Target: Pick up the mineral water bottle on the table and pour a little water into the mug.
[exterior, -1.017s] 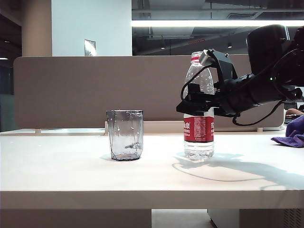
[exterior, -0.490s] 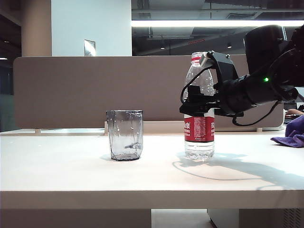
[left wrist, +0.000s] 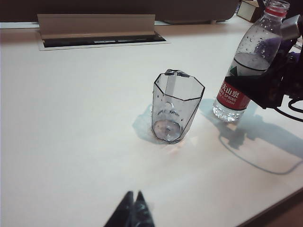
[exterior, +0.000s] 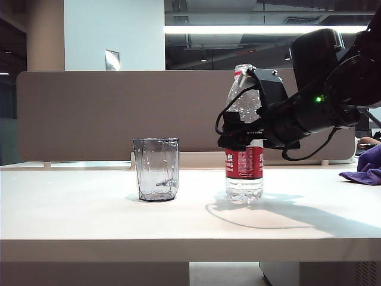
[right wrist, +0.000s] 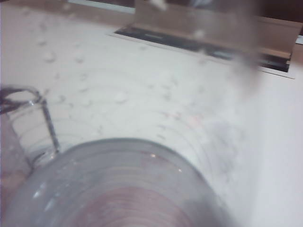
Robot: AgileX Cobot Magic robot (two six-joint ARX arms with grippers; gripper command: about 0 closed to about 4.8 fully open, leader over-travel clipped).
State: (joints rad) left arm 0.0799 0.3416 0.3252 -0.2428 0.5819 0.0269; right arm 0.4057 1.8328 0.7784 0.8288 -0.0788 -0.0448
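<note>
While our right tool (exterior: pixel 238 132) straddles the mineral water bottle (exterior: pixel 244 173) above its label, jaws wide, not yet clamped, we judge thin plastic will flex; squeeze gently. It stands on the desk (exterior: pixel 89 220), right of the mug (exterior: pixel 156 169). Left tool (left wrist: pixel 132 213) idles, clenched.

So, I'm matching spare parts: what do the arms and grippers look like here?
The right gripper and its arm are matte black and bulky, with looping black cables and a small green indicator light. Of the left gripper, only dark, pointed fingertips show.
</note>
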